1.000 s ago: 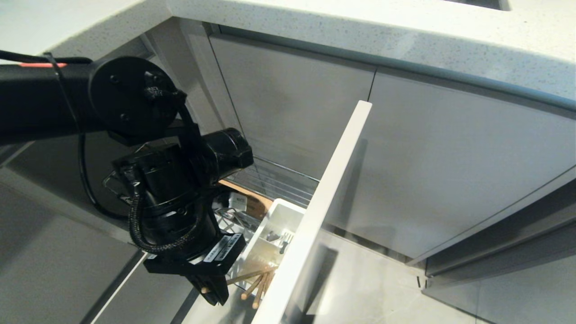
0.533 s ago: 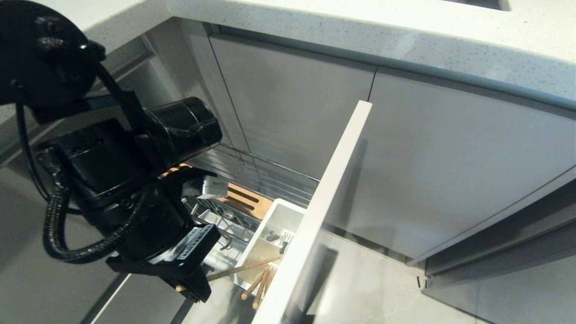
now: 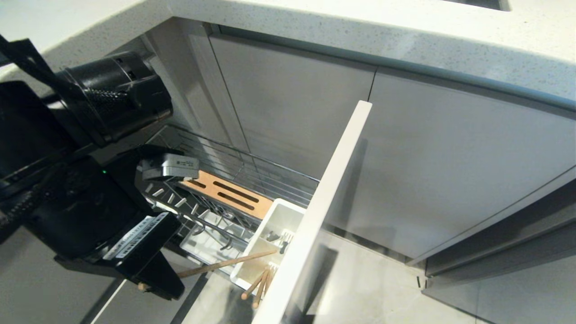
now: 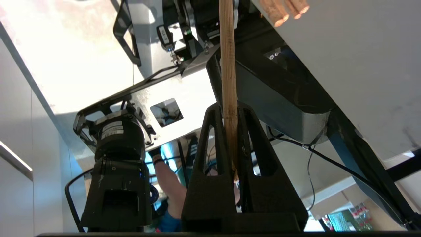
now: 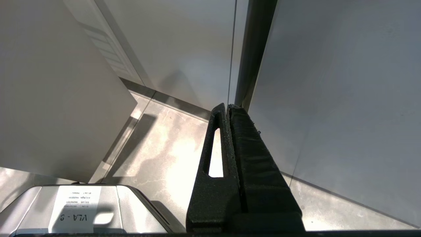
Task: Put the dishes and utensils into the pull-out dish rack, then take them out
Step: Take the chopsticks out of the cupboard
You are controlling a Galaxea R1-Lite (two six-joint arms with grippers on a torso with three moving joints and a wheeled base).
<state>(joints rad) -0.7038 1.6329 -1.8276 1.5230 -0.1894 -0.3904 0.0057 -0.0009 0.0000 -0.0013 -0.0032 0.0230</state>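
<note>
Chopstick [image 3: 225, 264] pinched in left hand [image 4: 230, 131], its end sticking out past fingers [image 4: 207, 148], right hand [image 5: 228, 108] closed, empty.

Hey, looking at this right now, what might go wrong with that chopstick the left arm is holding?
The left gripper pinches one chopstick near its end, so it may pivot or slip out. Its far tip lies over the white caddy rim and could snag there. Other chopsticks stay in the caddy, so another trip seems needed.
</note>
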